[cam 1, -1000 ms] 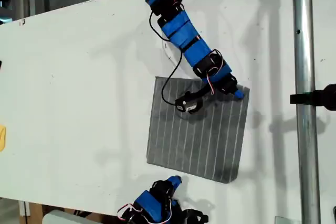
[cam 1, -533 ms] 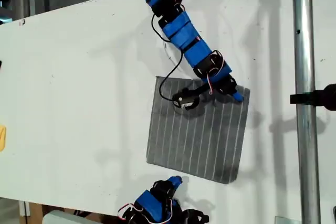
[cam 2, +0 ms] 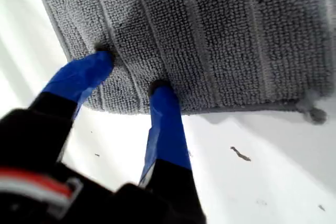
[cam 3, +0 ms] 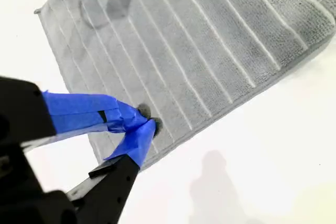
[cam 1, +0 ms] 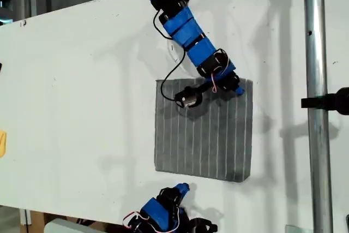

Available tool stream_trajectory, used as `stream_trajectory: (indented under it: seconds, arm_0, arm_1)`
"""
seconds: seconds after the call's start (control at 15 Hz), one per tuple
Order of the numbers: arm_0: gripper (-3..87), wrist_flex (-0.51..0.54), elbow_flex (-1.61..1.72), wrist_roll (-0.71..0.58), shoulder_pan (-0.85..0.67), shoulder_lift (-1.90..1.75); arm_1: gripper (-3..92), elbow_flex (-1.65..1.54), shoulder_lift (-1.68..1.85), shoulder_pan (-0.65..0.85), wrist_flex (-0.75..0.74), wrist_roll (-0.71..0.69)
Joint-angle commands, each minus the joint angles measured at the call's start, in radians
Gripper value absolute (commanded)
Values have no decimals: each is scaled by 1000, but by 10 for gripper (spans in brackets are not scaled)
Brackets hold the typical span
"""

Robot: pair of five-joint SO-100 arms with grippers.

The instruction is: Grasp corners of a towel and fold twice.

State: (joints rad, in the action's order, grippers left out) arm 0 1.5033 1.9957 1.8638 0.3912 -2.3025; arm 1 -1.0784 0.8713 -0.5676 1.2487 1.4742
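Grey striped towel (cam 1: 203, 129) flat on white table (cam 1: 82, 91); my first gripper (cam 2: 131, 74) spread on its edge, my second gripper (cam 3: 146, 119) pressed together.

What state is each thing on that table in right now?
Towel: spread flat, unfolded.
My first gripper: open, both tips pressed on the towel near a corner.
My second gripper: shut, by the towel's opposite edge, no cloth seen between its tips.

One towel (cam 1: 204, 132), two arms (cam 1: 191, 36) (cam 1: 161, 211), one pole (cam 1: 316, 151), one counter (cam 1: 82, 96).
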Motion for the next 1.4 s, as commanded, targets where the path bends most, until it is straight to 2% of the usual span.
stream_trajectory:
  seconds: [0.0, 0.07, 0.27, 0.6, 0.73, 0.8, 1.07, 1.33]
  arm_0:
    - [-28, -15, -11, -5, 5, -8]
    - [-28, -15, -11, -6, 3, -8]
    - [-28, -18, -11, -14, -3, -9]
    - [-28, -28, -9, -12, -2, -11]
    - [-28, -29, -9, -11, 5, -12]
    - [-28, -29, -9, -6, 8, -14]
    - [-28, -35, -9, 0, 17, -14]
    - [-28, -40, -3, 8, 28, -14]
  arm_1:
    - [31, 60, 126, 18, 58, -26]
    - [-2, 64, 218, 26, 64, -35]
    - [-3, 74, 445, 48, 25, -117]
    - [-3, 31, 407, 38, -15, -123]
    - [117, -29, 371, 32, -8, -89]
    - [136, -78, 351, 29, -6, -46]
    - [181, -141, 153, -15, -94, 28]
    - [195, -141, 118, -37, -51, 75]
